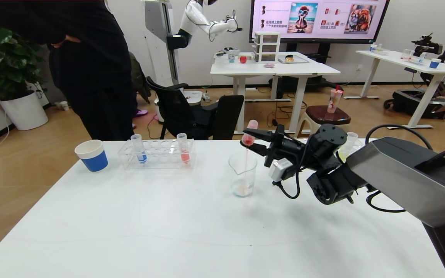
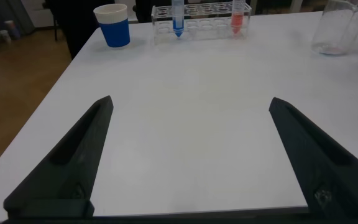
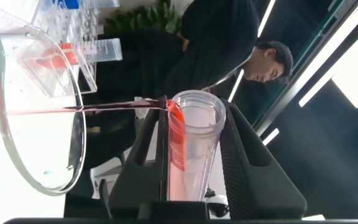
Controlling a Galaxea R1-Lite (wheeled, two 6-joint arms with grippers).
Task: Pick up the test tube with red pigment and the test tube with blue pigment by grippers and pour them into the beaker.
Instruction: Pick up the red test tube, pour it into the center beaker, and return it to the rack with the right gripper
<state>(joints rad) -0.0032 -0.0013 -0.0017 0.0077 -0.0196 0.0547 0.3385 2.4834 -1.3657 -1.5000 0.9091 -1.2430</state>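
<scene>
My right gripper (image 1: 248,142) is shut on the test tube with red pigment (image 1: 250,135), which is tipped mouth-down over the beaker (image 1: 242,175) in mid-table. A thin pinkish-red stream runs from the tube into the beaker, where a little liquid lies at the bottom. In the right wrist view the tube (image 3: 191,155) sits between the fingers and the stream crosses the beaker rim (image 3: 42,124). The test tube with blue pigment (image 1: 139,148) stands upright in a clear rack (image 1: 157,154) at the far left. My left gripper (image 2: 191,101) is open and empty, low over the near table, and is out of the head view.
A tube of brighter coral-red liquid (image 1: 184,148) stands in the same rack. A blue-banded paper cup (image 1: 92,155) stands left of the rack. A tube with yellowish liquid (image 1: 349,144) shows behind my right arm. A person in black stands beyond the far table edge.
</scene>
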